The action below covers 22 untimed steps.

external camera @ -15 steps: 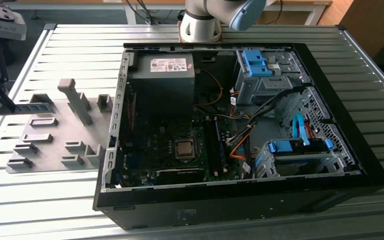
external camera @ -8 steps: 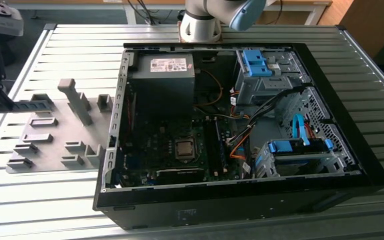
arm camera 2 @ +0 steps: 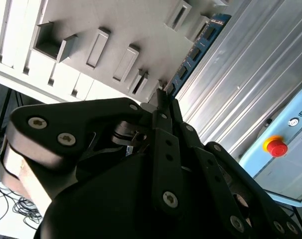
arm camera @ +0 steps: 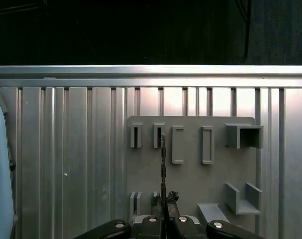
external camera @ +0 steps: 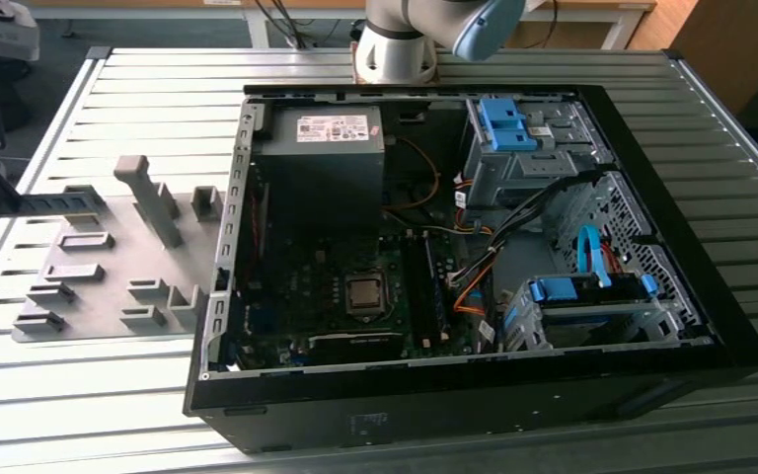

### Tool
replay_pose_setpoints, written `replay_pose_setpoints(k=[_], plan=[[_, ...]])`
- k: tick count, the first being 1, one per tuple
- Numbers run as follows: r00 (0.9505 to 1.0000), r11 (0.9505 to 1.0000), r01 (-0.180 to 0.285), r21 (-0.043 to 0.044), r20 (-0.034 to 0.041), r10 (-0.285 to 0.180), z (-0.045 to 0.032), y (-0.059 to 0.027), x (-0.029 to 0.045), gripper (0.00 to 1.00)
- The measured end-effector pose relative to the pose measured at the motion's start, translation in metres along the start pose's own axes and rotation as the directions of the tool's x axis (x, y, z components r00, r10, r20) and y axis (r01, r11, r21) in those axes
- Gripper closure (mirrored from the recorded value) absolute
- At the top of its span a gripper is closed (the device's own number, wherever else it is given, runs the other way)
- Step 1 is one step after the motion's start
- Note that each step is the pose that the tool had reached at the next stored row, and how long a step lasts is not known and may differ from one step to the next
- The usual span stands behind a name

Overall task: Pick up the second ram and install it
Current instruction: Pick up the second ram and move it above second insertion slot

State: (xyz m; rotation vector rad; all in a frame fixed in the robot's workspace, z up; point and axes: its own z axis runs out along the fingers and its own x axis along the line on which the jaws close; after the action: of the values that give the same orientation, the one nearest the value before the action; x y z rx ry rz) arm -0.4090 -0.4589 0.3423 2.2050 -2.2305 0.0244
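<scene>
My gripper (external camera: 8, 202) hangs over the exterior view's left edge, above the grey fixture plate (external camera: 103, 272), and is shut on the second ram (external camera: 66, 201). The stick is thin and juts out level from the fingertips. In the second wrist view the ram (arm camera 2: 200, 46) shows as a blue-green board with dark chips, running away from the closed gripper (arm camera 2: 163, 97). The first wrist view sees the ram (arm camera: 163, 164) edge-on, held by the gripper (arm camera: 164, 215) above the plate's slotted holders (arm camera: 178, 145).
An open black computer case (external camera: 695, 326) lies on the slatted metal table (external camera: 129, 89), to the exterior view's right of the plate. Inside are the motherboard's black memory slots (external camera: 418, 286), a power supply (external camera: 320, 138) and blue drive cages (external camera: 590, 291). The arm's base (external camera: 399, 44) stands behind the case.
</scene>
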Motion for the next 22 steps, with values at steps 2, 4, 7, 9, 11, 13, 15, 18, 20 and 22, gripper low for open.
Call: replay_pose_setpoints(k=[2,4,7,9,11,13,15,18,20,22], plan=[[1.0000,1.0000,0.000,0.0000,0.0000,0.000,-0.0025,0.0000,0.0000,0.86],[1.0000,1.0000,0.000,0.0000,0.0000,0.000,-0.0051,0.0000,0.0000,0.86],[1.0000,1.0000,0.000,0.0001,0.0000,0.000,-0.0090,-0.0001,0.0001,0.86],[1.0000,1.0000,0.000,0.0001,0.0000,0.000,-0.0117,-0.0001,0.0001,0.86],[1.0000,1.0000,-0.001,0.0000,0.0000,0.001,-0.0137,-0.0001,0.0001,0.86],[1.0000,1.0000,-0.001,0.0000,0.0000,0.001,-0.0159,-0.0001,0.0000,0.86],[1.0000,1.0000,-0.001,0.0000,0.0000,0.001,-0.0186,-0.0001,0.0001,0.86],[1.0000,1.0000,-0.001,0.0000,0.0000,0.001,-0.0227,-0.0002,0.0001,0.86],[1.0000,1.0000,-0.001,0.0001,0.0001,0.001,-0.0257,-0.0002,0.0001,0.86],[1.0000,1.0000,-0.002,0.0000,0.0000,0.002,-0.0289,-0.0002,0.0000,0.86]])
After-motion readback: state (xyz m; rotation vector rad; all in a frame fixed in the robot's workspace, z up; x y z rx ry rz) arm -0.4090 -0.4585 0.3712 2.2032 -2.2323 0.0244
